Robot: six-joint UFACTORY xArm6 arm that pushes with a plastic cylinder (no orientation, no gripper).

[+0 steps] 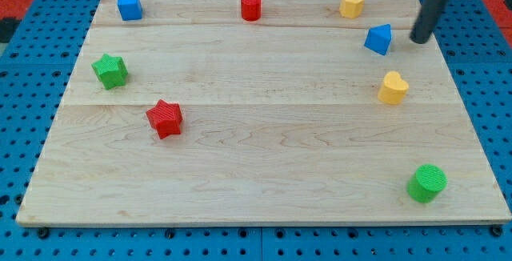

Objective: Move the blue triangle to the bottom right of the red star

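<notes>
Nearest the view's bottom, at the right, a green cylinder (427,182) is seen standing close to the lower right corner of the wooden board (264,181), which is laid on a blue pegboard surface (16,133). Further up and well to the left, the red star (165,118) is found on the board's left half. Above it and nearer the left edge, a green star (110,70) is placed. On the right side, at about the same depth, a yellow heart-shaped block (393,88) is seen, well apart from the green cylinder below it.

Just above the yellow heart, the blue triangle (379,39) is located near the board's upper right, far across the board from the red star. My tip (419,39) is set just to the right of the blue triangle, with a narrow gap visible between them; the dark rod is slanted up toward the view's top right. No fingers are carried by the rod, so nothing is spread, pressed together or pinched.

Along the far edge, a blue cube (130,6) is placed at the left, a red cylinder (251,6) in the middle, and a yellow hexagonal block (351,4) at the right
</notes>
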